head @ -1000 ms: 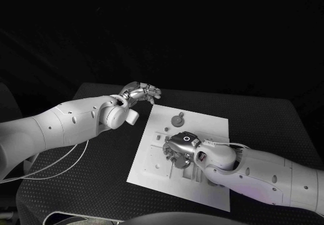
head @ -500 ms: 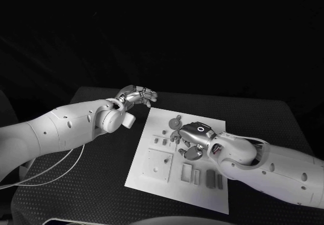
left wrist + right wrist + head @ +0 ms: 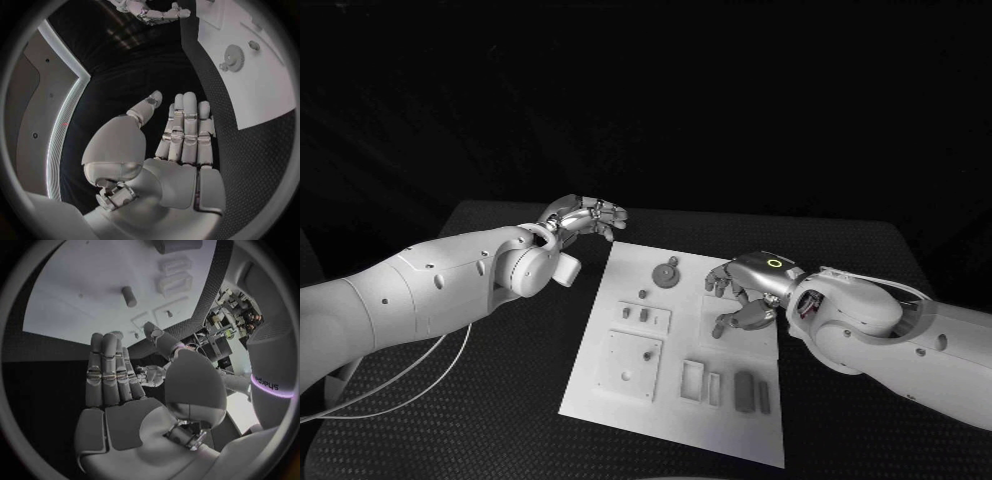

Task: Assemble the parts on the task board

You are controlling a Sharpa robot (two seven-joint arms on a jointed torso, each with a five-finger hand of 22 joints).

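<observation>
Head view, near to far. At about 4 o'clock on the task board (image 3: 733,425), two dark upright parts (image 3: 753,391) are seen beside two pale slotted blocks (image 3: 692,378), with a square plate (image 3: 632,362) at 8 o'clock. The right hand (image 3: 740,292) is held above the board's 3 o'clock edge, fingers loosely curled and, by the right wrist view, extended flat with nothing between them. A small post (image 3: 721,327) stands just under its fingertips. At 12 o'clock a round gear part (image 3: 668,273) lies on the board. Beyond the board's 11 o'clock corner, the left hand (image 3: 584,216) is held over the black table (image 3: 502,400), fingers together and straight in the left wrist view, with nothing carried.

Risk, as judged: the post could be tipped or knocked by a descent of the right hand's curled fingers, since little clearance is apparent; the gear, lying loose, could be pushed out of place by the left hand if it is brought in low across the corner.
</observation>
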